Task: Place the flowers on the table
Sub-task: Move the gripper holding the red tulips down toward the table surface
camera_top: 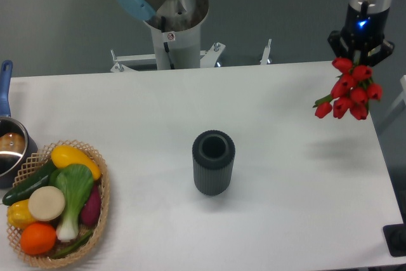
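One tulip bunch (350, 91), one vase (214, 162), one basket (101, 211), one pot (9, 147).

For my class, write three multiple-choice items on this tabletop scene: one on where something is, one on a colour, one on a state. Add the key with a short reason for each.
1. Where is the wicker basket?
A. The table's near-left corner
B. Its far-right corner
C. Its centre

2. What colour are the flowers?
A. Yellow
B. Red
C. White

3. What state are the flowers in?
A. Lying flat on the table
C. Standing in the dark ribbed vase
B. Held in the air by the claw

Key: 1 A, the basket sits at the image's lower left. 2 B, the buds are red. 3 B, they hang below the claw above the right edge, and the vase is empty.
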